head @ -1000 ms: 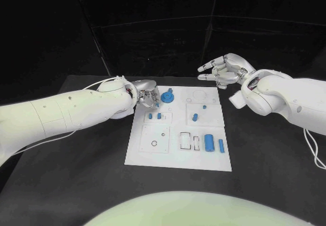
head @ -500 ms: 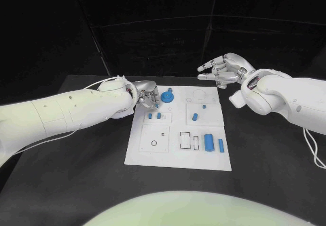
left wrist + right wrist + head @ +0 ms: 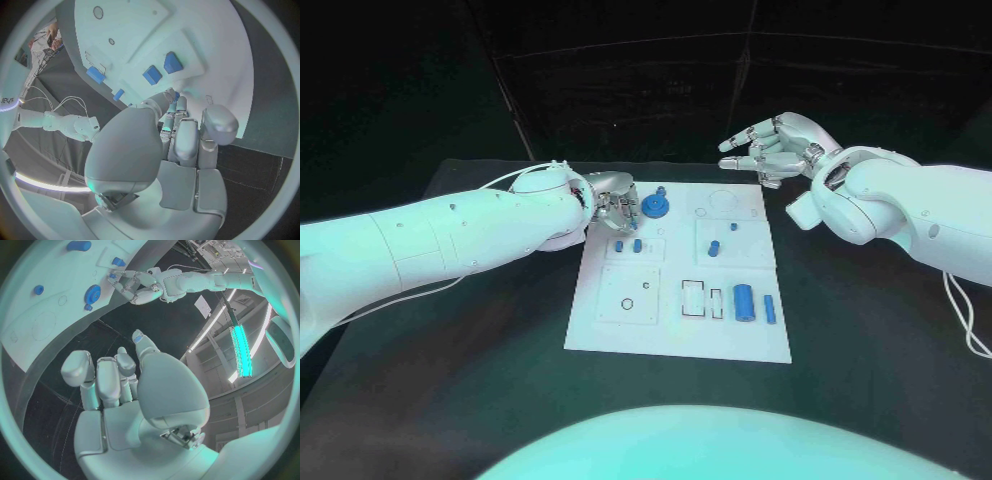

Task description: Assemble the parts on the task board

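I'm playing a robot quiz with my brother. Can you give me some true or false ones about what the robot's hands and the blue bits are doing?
1. The left hand is at the far left corner of the white board. True.
2. The right hand is pressing on the board. False: it is raised beyond the board's far right corner, holding nothing.
3. A round blue part sits near the left hand. True.
4. The board has no blue parts on it. False: several lie on it, such as the blue cylinder near its right side.
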Controlling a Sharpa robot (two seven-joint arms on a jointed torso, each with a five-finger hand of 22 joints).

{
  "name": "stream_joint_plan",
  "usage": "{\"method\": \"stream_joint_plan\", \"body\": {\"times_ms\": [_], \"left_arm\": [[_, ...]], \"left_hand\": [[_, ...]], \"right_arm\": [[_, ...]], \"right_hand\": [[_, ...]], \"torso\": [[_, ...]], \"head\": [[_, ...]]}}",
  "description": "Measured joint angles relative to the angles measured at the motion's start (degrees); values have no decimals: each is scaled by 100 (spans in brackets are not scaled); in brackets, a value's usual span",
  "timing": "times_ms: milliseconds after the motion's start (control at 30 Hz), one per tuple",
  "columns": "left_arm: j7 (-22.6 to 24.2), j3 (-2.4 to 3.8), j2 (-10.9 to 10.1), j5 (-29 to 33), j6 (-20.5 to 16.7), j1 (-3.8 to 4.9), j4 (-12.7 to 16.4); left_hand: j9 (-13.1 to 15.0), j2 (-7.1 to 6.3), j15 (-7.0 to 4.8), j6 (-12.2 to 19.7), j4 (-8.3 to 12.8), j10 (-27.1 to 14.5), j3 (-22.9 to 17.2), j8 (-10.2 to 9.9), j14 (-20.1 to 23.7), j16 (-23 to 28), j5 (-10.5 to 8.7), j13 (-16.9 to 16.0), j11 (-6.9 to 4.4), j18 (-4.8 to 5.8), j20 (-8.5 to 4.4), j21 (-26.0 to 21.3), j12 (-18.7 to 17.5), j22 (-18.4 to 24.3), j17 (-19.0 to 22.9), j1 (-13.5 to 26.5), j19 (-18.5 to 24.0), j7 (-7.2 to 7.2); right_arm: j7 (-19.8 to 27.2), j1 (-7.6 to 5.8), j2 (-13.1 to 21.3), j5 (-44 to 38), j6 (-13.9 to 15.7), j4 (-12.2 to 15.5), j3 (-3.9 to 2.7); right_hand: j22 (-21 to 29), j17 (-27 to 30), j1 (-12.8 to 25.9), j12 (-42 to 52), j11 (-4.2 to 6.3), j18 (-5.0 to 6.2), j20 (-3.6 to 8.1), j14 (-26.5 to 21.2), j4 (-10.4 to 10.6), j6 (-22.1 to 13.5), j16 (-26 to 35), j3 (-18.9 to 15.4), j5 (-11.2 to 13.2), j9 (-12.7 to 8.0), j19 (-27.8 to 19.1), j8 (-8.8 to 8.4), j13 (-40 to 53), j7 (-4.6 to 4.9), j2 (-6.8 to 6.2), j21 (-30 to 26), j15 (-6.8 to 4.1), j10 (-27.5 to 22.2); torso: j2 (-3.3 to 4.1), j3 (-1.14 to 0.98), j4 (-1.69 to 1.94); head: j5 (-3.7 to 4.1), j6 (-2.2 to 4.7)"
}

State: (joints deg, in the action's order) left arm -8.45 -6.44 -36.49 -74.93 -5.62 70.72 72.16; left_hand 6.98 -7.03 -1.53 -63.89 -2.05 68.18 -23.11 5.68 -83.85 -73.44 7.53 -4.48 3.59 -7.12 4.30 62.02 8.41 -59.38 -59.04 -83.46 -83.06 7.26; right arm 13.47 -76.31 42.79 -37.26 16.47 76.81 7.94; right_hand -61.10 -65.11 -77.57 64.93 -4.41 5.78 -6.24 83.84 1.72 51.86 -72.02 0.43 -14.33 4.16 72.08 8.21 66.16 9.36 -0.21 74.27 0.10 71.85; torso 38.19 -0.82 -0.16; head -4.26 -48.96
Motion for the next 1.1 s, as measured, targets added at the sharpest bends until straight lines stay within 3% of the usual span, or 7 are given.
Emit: {"method": "stream_joint_plan", "body": {"times_ms": [367, 567, 800, 1100], "left_arm": [[-62, -3, 23, 0, 93, 0, -23], [-88, -6, 12, 2, 131, -7, -24], [-113, -6, 0, 4, 147, -7, -8], [-142, -6, -59, 5, 142, -7, 0]], "left_hand": [[-117, -63, 31, 281, 40, -42, -72, -207, -13, 0, 0, 0, 41, -1, 18, 0, -153, 0, 51, 117, 19, 113], [-172, -95, 48, 383, 40, -63, -104, -207, -7, 0, 0, 0, 62, 0, 19, 0, -189, 0, 66, 149, 19, 135], [-336, -177, 63, 1210, 80, -135, -143, -207, -22, 0, 0, -5, 71, 0, 37, -49, -269, 37, 129, 231, 37, 116], [-335, -252, 63, 1467, 79, -258, -143, -207, -22, 0, 0, -6, 92, -1, 37, -138, -308, 110, 211, 306, 38, 94]], "right_arm": [[0, 0, 1, 0, -1, 4, 0], [-1, 0, 9, 0, -2, 7, 0], [-2, 0, 16, 0, -2, 8, 0], [-13, 0, 23, 0, -2, -42, 0]], "right_hand": [[0, 0, 0, 0, 0, 0, 0, 0, 0, 0, 0, 0, 0, 0, 0, 0, 0, 0, 0, 0, 0, 0], [0, 0, 0, 0, 0, 0, 0, 0, 0, 0, 0, 0, 0, 0, 0, 0, 0, 0, 0, 0, 0, 0], [8, 0, 0, 0, 0, 0, 0, 0, 0, 0, 26, 0, 0, 0, 0, 0, 0, 0, 0, -23, 0, 0], [96, 100, -11, -213, 20, 0, 39, 1, -17, -1, 117, -17, 0, 0, -45, 1, -193, -1, 11, -89, -1, -150]], "torso": [[0, -1, 0], [-2, -3, 0], [-3, -2, 0], [-3, 2, 4]], "head": [[17, -6], [29, 3], [30, 7], [30, 3]]}}
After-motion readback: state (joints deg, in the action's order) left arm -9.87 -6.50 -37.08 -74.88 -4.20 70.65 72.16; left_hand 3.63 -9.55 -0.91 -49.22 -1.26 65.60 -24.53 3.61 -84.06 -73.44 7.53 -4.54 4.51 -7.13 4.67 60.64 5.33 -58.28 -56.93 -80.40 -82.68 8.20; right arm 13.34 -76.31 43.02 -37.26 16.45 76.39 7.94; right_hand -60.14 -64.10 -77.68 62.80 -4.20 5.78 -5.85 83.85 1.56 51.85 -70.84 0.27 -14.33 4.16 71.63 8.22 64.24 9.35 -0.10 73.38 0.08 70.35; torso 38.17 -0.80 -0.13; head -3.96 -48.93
